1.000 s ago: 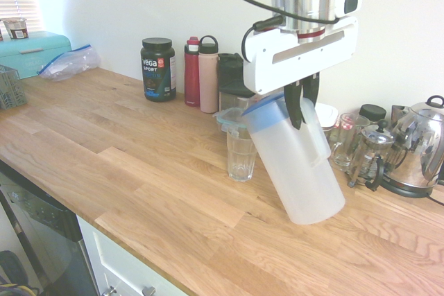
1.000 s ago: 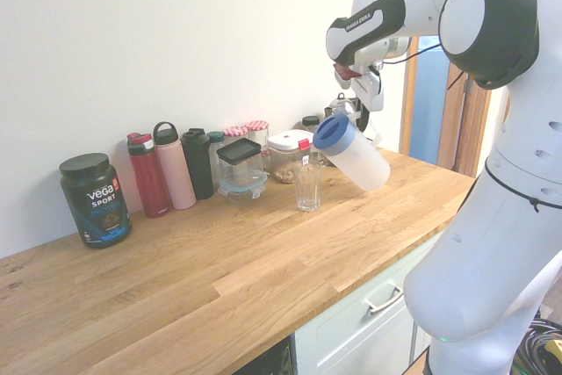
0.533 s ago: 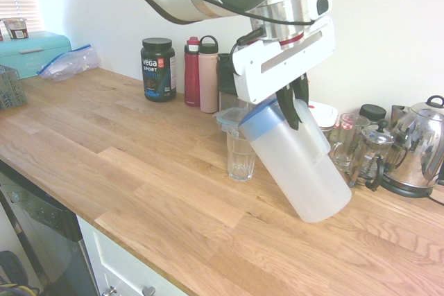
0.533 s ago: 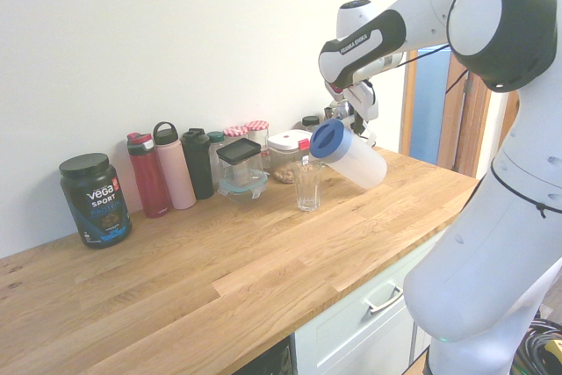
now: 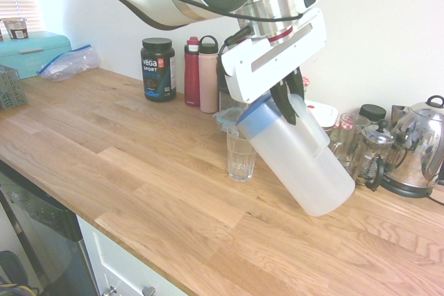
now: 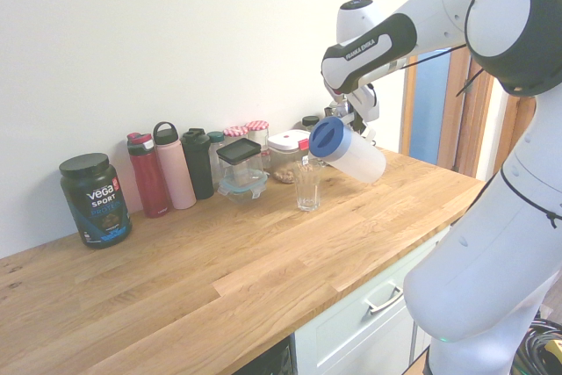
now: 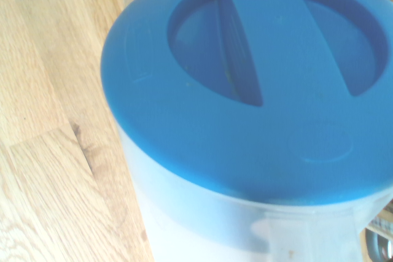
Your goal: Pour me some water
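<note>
Since a second ago the arm has swung toward the row of bottles and the jug (image 5: 295, 157) has tipped further, its blue lid (image 5: 254, 117) now close above the drinking glass (image 5: 241, 155). The wooden counter (image 5: 139, 164) carries everything: the glass stands upright near the middle, with a glass cafetière (image 5: 366, 157) and a steel kettle (image 5: 416, 147) just beyond the jug's base. The gripper (image 5: 286, 100) is clamped on the jug's side handle, holding the jug clear of the counter. The water sits inside the frosted jug and no stream shows. To pour well, I judge the lid's spout should hang over the glass's mouth before tilting further, slowly, watching the level
</note>
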Tool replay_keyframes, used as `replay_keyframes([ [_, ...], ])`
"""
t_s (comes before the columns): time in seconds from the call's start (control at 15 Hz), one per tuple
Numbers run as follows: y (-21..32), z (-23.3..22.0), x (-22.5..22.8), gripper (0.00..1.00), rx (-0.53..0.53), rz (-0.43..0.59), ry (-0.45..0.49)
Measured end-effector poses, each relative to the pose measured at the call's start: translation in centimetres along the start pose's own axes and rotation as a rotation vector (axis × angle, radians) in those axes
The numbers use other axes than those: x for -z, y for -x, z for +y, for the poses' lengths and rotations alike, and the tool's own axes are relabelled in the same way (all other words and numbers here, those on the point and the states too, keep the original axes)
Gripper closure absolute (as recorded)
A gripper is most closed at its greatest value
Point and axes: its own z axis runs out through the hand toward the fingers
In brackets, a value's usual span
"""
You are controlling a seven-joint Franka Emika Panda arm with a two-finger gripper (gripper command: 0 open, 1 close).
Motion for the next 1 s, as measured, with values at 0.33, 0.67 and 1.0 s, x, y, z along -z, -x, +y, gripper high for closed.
replay_keyframes([
  [0.33, 4.0, 2.6, 3.5, 1.00, -0.094, 0.063, -0.116],
  [0.67, 6.3, 2.7, 7.9, 1.00, -0.324, 0.105, -0.333],
  [1.0, 8.8, -1.9, 11.8, 1.00, -0.583, 0.100, -0.481],
])
